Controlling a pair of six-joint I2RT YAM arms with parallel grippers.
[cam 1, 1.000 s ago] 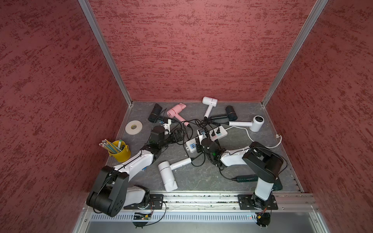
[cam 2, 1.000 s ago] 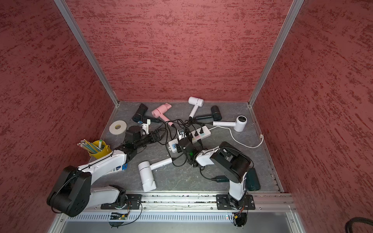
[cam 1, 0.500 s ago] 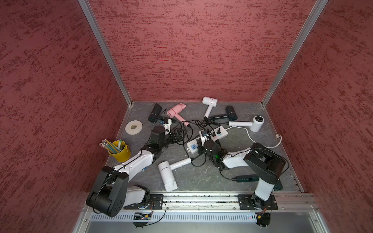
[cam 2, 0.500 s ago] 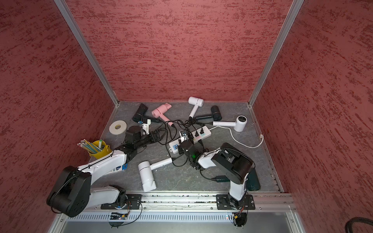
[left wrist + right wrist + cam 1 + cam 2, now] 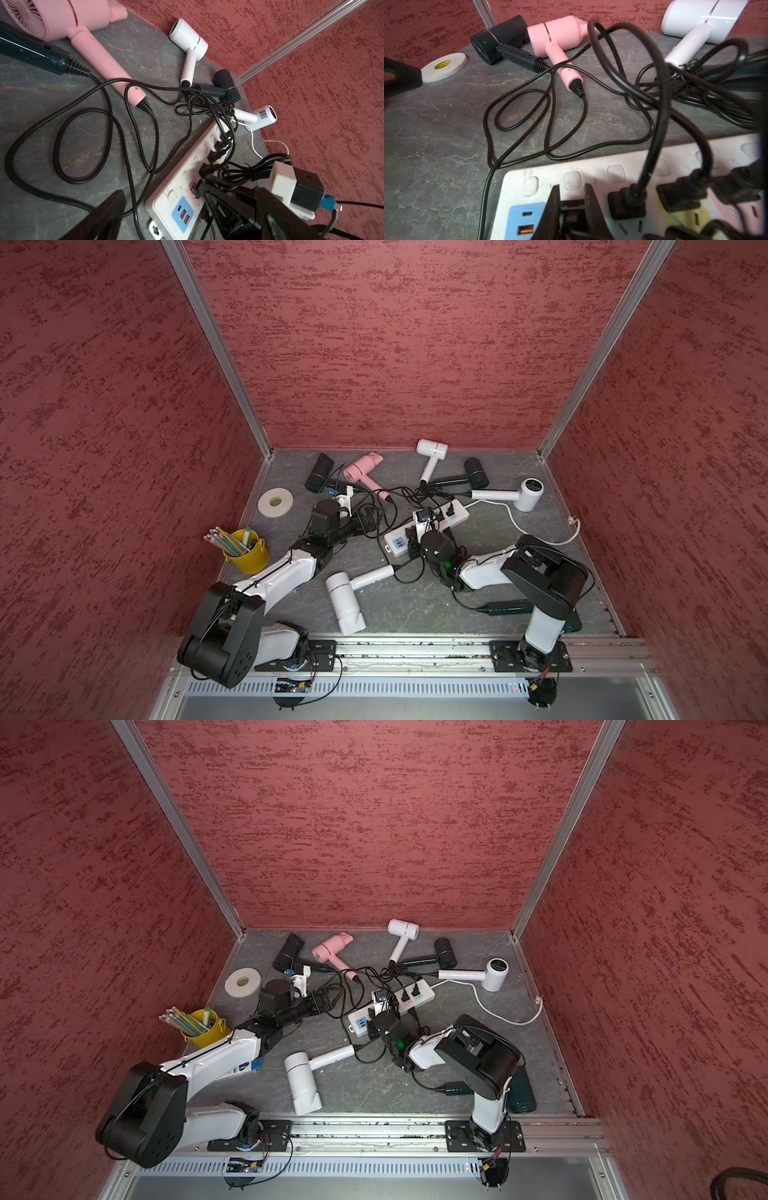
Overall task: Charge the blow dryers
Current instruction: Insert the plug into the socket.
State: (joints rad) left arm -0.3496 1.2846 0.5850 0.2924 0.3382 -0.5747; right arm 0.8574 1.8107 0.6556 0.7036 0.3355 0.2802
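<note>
dark green dryer (image 5: 521,1096): near right, partly hidden behind the right arm (image 5: 478,1052) in both top views.
pink dryer (image 5: 41,18): head cut off by the left wrist view's edge.
cords (image 5: 662,87): overlapping, blurred close to lens; which dryer each serves cannot be told.
right gripper (image 5: 572,188): dark blurred shape between its tips, unidentifiable.

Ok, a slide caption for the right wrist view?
Right gripper closed on a black plug over the power strip beside its blue USB panel, pink blow dryer and tangled cords behind.
</note>
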